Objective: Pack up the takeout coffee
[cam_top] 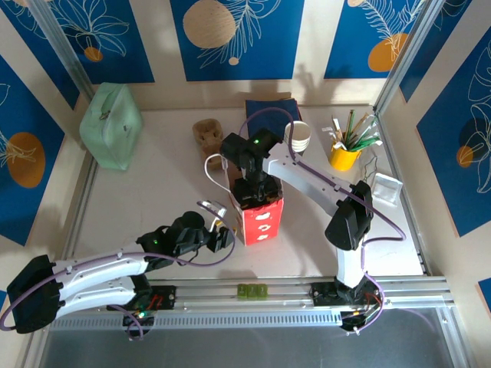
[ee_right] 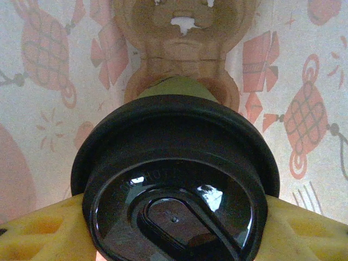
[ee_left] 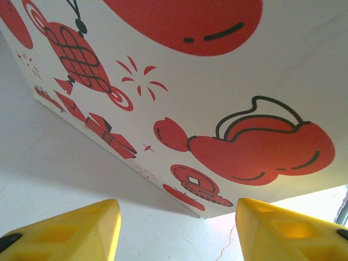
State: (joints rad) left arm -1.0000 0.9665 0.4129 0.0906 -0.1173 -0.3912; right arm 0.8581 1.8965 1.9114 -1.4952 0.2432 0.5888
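The takeout coffee shows its black round lid [ee_right: 174,196] in the right wrist view, with a strip of its cup wall above the lid. My right gripper [ee_right: 174,231] is shut on it, a yellow finger [ee_right: 43,234] pressed against each side of the lid. From above, that gripper [cam_top: 252,190] reaches down into the open top of the red and white paper bag [cam_top: 262,221]. A brown cardboard carrier [ee_right: 182,54] lies beneath the cup inside the bag. My left gripper [ee_left: 176,234] is open and holds nothing, above the table beside the bag's printed wall [ee_left: 217,81], to the bag's left [cam_top: 220,238].
A green pouch [cam_top: 111,126] lies at the back left. At the back stand a brown cardboard piece [cam_top: 207,132], a blue folded item [cam_top: 272,109], a stack of cups [cam_top: 299,138] and a yellow cup of sticks [cam_top: 345,156]. A small white box [cam_top: 386,188] sits at the right edge.
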